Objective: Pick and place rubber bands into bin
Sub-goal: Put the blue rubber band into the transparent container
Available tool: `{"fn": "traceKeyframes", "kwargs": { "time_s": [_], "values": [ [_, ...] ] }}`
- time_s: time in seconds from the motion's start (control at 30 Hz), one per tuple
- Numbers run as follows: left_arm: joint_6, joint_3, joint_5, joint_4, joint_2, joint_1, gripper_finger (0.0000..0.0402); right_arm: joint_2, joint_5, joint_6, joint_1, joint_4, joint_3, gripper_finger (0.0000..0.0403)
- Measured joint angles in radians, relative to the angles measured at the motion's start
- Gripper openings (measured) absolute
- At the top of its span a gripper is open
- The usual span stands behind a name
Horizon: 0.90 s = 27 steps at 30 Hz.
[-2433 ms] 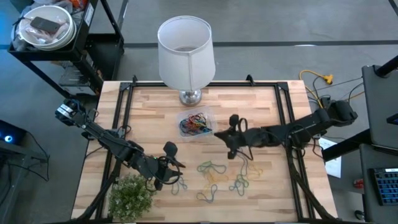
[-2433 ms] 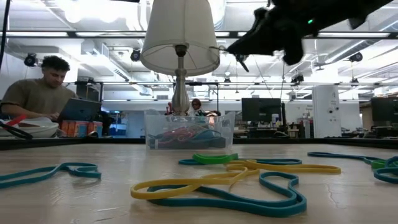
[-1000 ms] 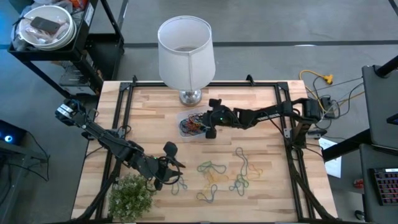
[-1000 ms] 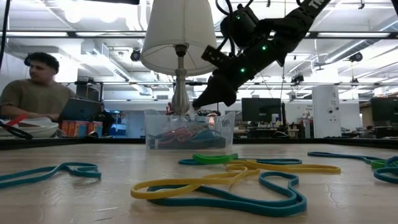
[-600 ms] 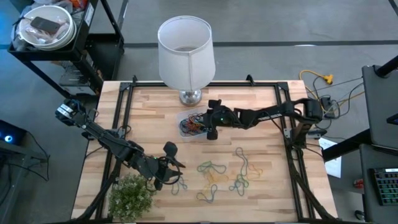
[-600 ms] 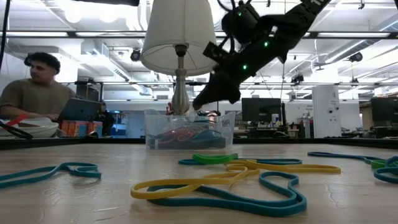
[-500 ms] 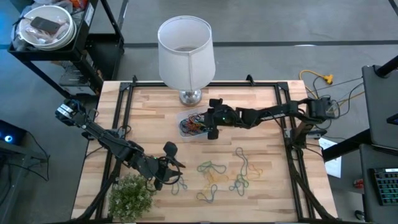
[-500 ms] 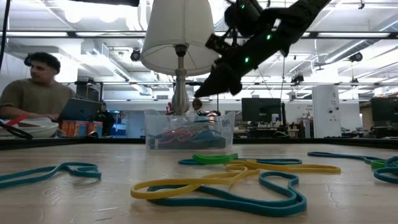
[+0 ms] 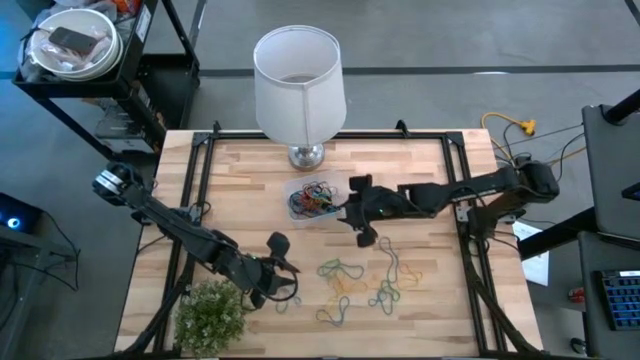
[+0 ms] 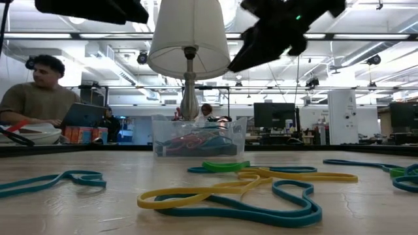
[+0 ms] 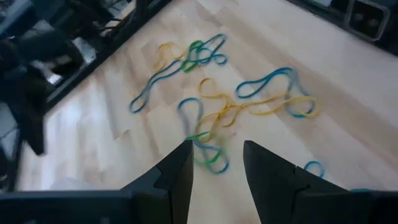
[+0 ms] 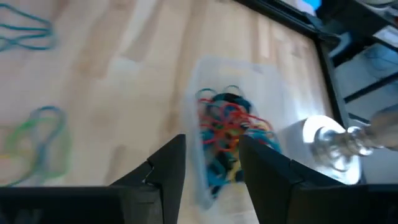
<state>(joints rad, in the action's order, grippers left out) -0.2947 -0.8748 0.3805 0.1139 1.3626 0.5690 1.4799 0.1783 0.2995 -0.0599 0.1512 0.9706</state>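
bin [image 12: 231,143] contents blurred, perhaps tangled bands, lamp base [image 12: 348,140] cropped

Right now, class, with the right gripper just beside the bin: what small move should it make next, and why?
Probably swing the open, empty right gripper away from the bin toward the loose rubber bands on the table, since many still lie there.

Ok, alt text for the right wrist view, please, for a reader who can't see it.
The open right gripper looks down on the clear bin, which holds a tangle of red, blue and black rubber bands on the wooden table. A lamp base shines beside the bin, and loose green and blue bands lie apart on the wood.
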Motion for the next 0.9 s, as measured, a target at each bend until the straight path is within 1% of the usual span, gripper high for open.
{"fn": "traceKeyframes", "kwargs": {
  "time_s": [0.07, 0.27, 0.5, 0.73, 0.8, 0.9],
  "values": [
    [-0.003, -0.007, -0.023, 0.002, 0.014, 0.000, 0.0125, -0.026, 0.000, -0.017, -0.032, 0.043, -0.006, 0.0142],
    [-0.002, -0.022, -0.188, -0.001, 0.035, -0.004, 0.0125, -0.100, 0.000, -0.052, -0.125, 0.118, -0.024, 0.0130],
    [0.027, -0.019, -0.220, -0.001, 0.078, -0.007, 0.0125, -0.174, 0.000, -0.086, -0.216, 0.140, -0.042, 0.0118],
    [0.053, -0.035, -0.254, -0.001, 0.194, -0.012, 0.0125, -0.195, 0.000, -0.090, -0.284, 0.140, -0.043, 0.0109],
    [0.053, -0.056, -0.279, 0.001, 0.220, -0.020, 0.0125, -0.195, 0.000, -0.091, -0.293, 0.141, -0.043, 0.0107],
    [0.049, -0.090, -0.345, -0.001, 0.254, -0.032, 0.0125, -0.195, 0.002, -0.096, -0.302, 0.144, -0.043, 0.0104]
  ]
}}
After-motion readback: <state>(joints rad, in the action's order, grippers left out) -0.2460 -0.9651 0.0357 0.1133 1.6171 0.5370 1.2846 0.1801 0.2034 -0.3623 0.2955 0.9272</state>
